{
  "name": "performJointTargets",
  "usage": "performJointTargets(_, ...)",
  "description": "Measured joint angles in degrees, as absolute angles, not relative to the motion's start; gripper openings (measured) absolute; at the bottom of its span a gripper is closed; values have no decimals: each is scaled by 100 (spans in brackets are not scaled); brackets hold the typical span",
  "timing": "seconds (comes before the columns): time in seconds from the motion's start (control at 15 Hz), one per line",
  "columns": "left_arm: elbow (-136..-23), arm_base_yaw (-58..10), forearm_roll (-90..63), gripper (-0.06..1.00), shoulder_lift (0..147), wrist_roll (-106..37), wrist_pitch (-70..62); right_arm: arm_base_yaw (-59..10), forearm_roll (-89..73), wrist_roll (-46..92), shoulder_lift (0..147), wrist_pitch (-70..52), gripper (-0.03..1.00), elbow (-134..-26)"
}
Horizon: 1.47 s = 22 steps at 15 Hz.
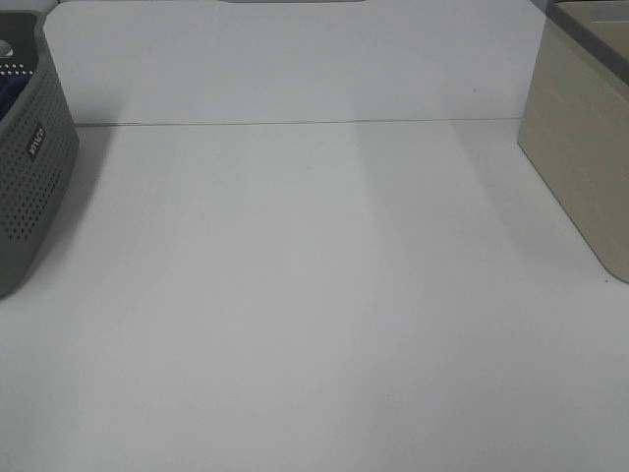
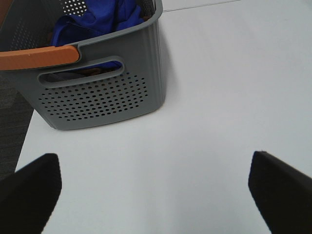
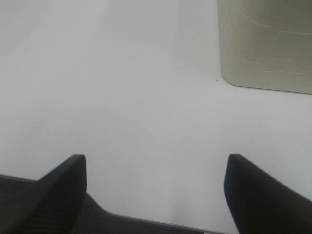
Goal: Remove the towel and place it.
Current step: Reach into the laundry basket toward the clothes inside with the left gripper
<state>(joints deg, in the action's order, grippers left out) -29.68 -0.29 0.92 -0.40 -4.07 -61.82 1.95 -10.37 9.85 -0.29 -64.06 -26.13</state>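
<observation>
the left gripper (image 2: 155, 192) has its jaws spread wide, its two dark fingers (image 2: 29, 190) far apart at opposite edges of the wrist view, gripping nothing. the right gripper (image 3: 157, 192) is spread less wide, its blunt dark fingers (image 3: 53, 195) also gripping nothing.

You have a white table (image 1: 314, 295) before you. At its left edge stands a grey perforated basket (image 1: 34, 167) with an orange handle (image 2: 39, 57); at its right edge, a beige box (image 1: 580, 147).
</observation>
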Motion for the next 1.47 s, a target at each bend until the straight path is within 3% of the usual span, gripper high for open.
performJointTargets(1.47, -2968, -57, 361, 99, -34, -155, -6182, 195, -1037, 985, -29, -6406, 76, -2613)
